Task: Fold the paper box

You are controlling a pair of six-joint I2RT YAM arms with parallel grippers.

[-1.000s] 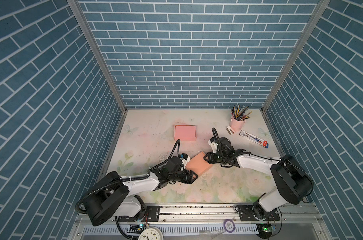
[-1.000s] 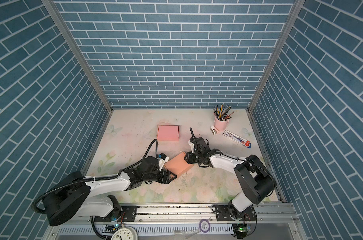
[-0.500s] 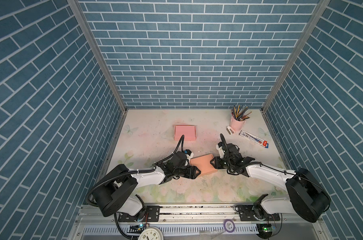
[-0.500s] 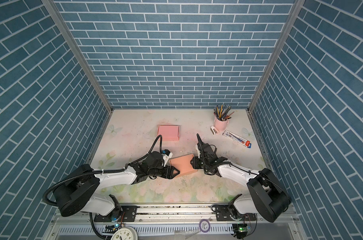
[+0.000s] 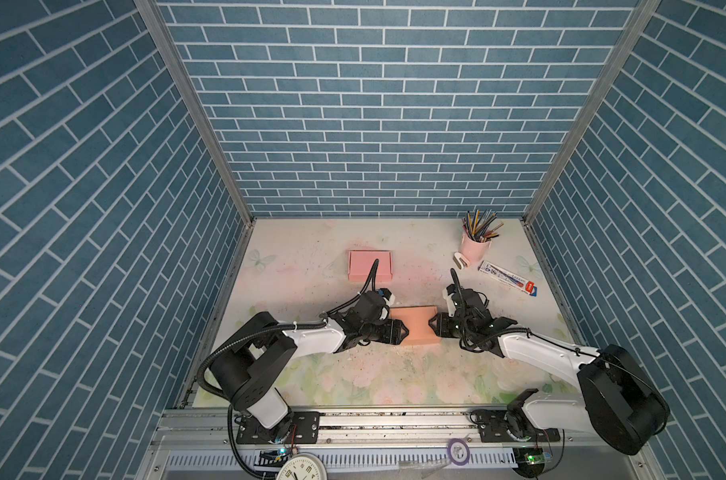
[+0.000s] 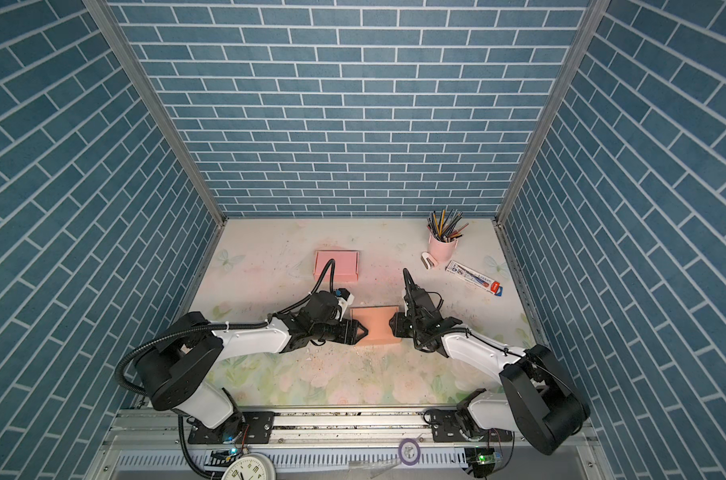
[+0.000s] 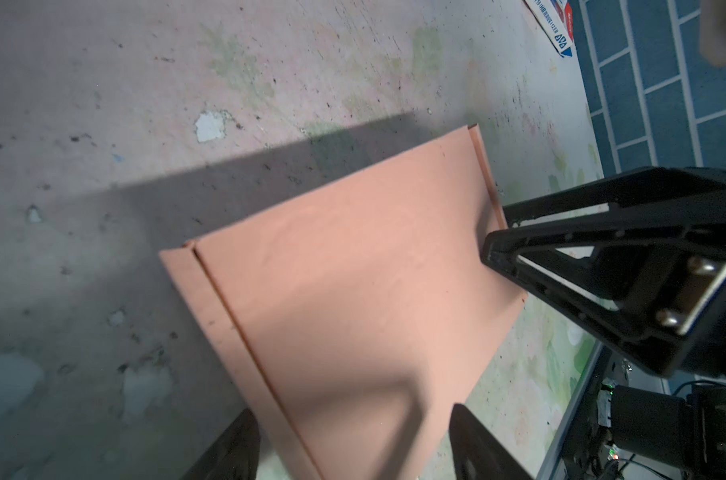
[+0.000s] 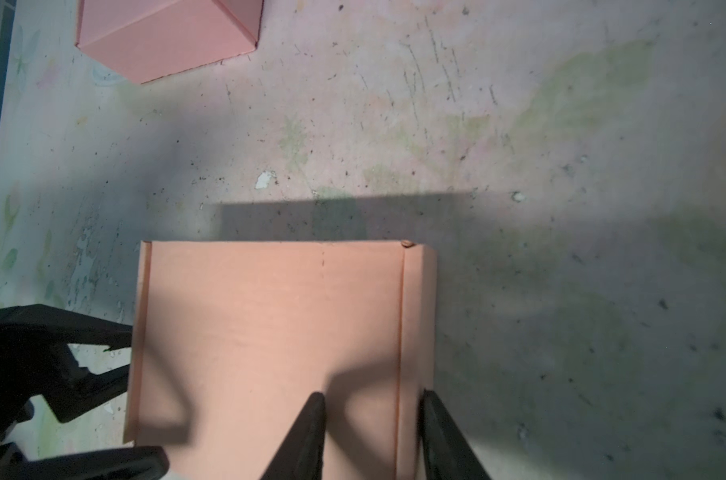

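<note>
The paper box [image 5: 415,326] [image 6: 375,328] is a flat salmon box lying square to the table's front, near its middle. My left gripper [image 5: 404,332] [image 7: 353,432] is open at the box's left end, and a corner of the box [image 7: 353,270] runs between its wide-set fingers. My right gripper [image 5: 432,327] [image 8: 371,399] is at the right end with its jaws partly apart. One finger lies over the box's top face [image 8: 269,332]. The other runs along the outside of a narrow folded edge strip [image 8: 419,316]. The box's edge is pinched between them.
A folded pink box [image 5: 370,265] [image 8: 166,37] sits behind the left arm. A pink cup of pencils [image 5: 475,243], a small white object [image 5: 461,261] and a long printed carton [image 5: 508,277] are at the back right. Blue brick walls close in three sides.
The box has turned from a slant to lie square with the table's front. Both grippers swung round with it and stayed at its two ends.
</note>
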